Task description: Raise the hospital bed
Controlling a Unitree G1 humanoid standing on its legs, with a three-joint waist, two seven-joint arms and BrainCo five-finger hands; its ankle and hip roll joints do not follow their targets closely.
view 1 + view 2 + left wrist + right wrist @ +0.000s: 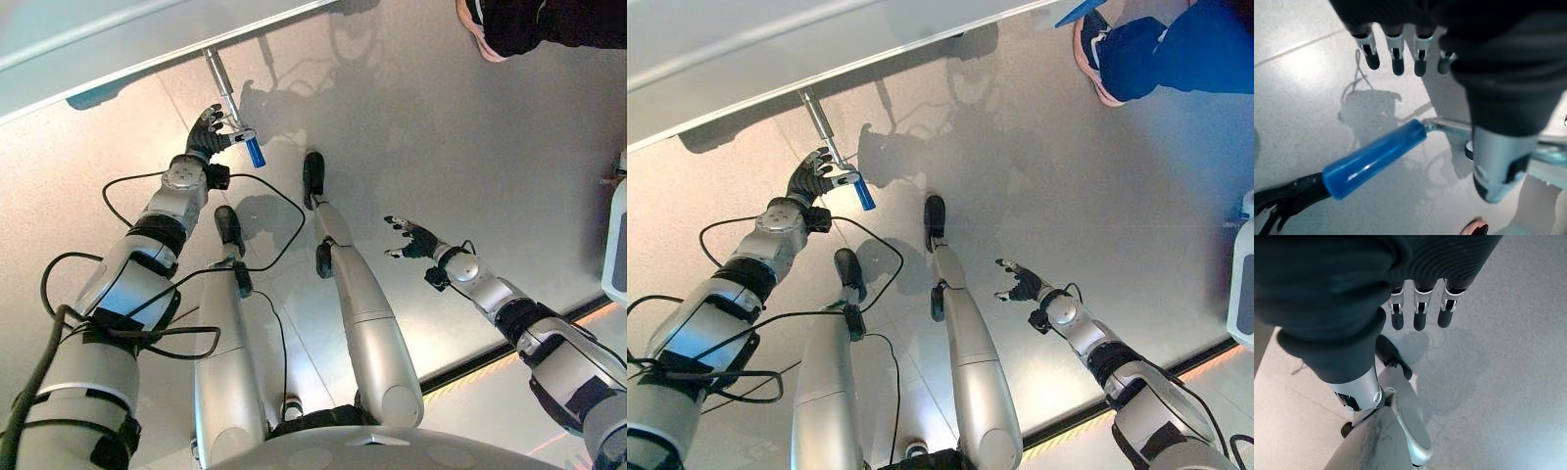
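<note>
The hospital bed [118, 49] shows as a pale, smooth edge running slantwise across the far left of the head views. From under that edge a thin metal crank [219, 83] sticks out over the floor [441, 166]. The crank is a round, shiny rod that bends near its end and carries a blue handle [255, 152]. The handle is a short cylinder with a glossy, plastic-looking sleeve, slightly thicker toward its free end in the left wrist view [1374, 157].

The left robot hand [208, 132] is at the crank, just beside the bend where rod meets handle. In its wrist view its fingers [1396, 61] hang fairly straight and apart above the blue handle, with the thumb [1498, 166] on the other side of the metal rod; nothing is clamped, and the handle lies in the gap between them.

The right robot hand [411, 238] hangs well apart from the crank, over bare floor, with its fingers spread and holding nothing.

The floor is smooth, grey and slightly reflective. At the far right stands a person's shoe [1097, 59] with a dark blue trouser leg [1185, 49], well away from the crank. A white object [617, 245] shows at the right edge.
</note>
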